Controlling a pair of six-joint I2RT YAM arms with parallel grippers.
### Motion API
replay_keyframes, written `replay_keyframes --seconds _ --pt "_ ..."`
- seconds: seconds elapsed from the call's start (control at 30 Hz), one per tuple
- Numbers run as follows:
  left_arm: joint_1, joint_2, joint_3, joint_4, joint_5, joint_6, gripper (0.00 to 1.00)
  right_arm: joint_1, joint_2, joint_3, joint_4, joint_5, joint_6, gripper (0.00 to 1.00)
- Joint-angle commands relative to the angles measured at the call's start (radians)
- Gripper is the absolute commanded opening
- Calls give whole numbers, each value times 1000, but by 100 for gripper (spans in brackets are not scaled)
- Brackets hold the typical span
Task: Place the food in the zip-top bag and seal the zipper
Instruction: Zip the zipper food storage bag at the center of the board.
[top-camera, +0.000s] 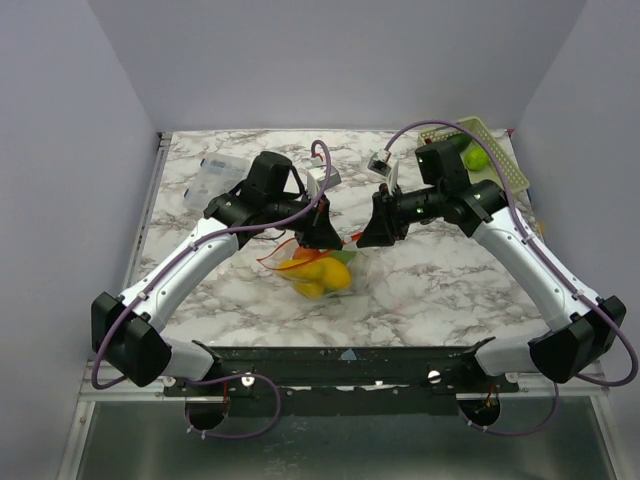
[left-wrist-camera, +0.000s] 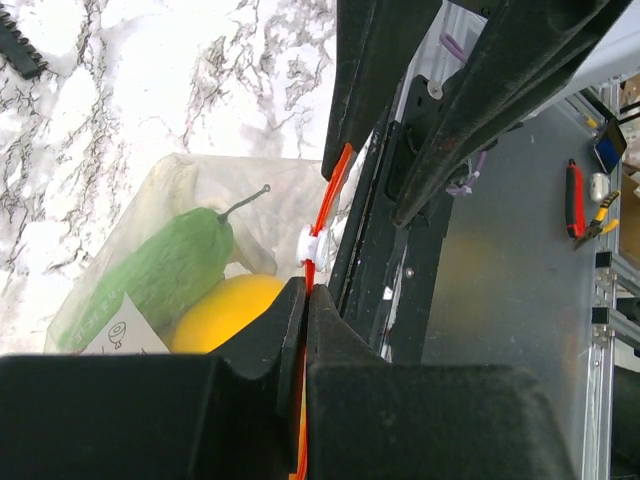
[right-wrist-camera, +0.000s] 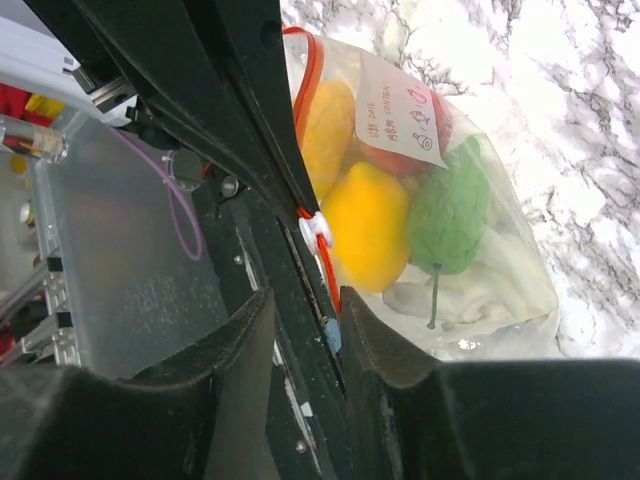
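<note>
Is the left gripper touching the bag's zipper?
Touching. Left wrist view shows the left gripper shut on the orange zipper, the strip pinched in its closed jaws.

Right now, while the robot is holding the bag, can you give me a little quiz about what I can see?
1. True or false: the food lies outside the zip-top bag.
2. Which tool is pinching the zipper? A) the left tool B) the right tool C) neither
3. Fill in: the little slider on the zipper is coloured ____.
Key: 1 false, the food is inside the bag. 2 A; the right tool is open around the strip. 3 white.
</note>
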Motion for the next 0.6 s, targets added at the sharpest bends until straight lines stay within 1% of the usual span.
replay_keyframes --seconds 0.0,0.1,0.2,0.3,0.37,0.47,0.5,0.53,0.57 --pt "-2 2 35 8 17 16 0 2 23 44 -55 -44 -75 32" --pt "-2 -4 38 5 19 23 0 4 37 54 -65 -71 -93 27" --pt "-2 -2 41 5 28 23 0 3 41 54 -54 -77 -90 27" --pt "-2 -2 39 10 35 19 0 3 50 50 -43 -71 -89 29" --pt "-2 -4 35 14 36 18 0 3 60 54 -41 -62 -88 28" --pt "-2 -6 33 14 34 17 0 5 68 44 -7 -58 -67 14" --pt "-2 -6 34 13 36 16 0 7 67 36 10 -55 -53 6" --pt "-2 -4 36 13 37 12 0 8 65 26 31 -32 -35 1" --pt "-1 -4 38 13 40 10 0 10 59 14 64 1 2 0"
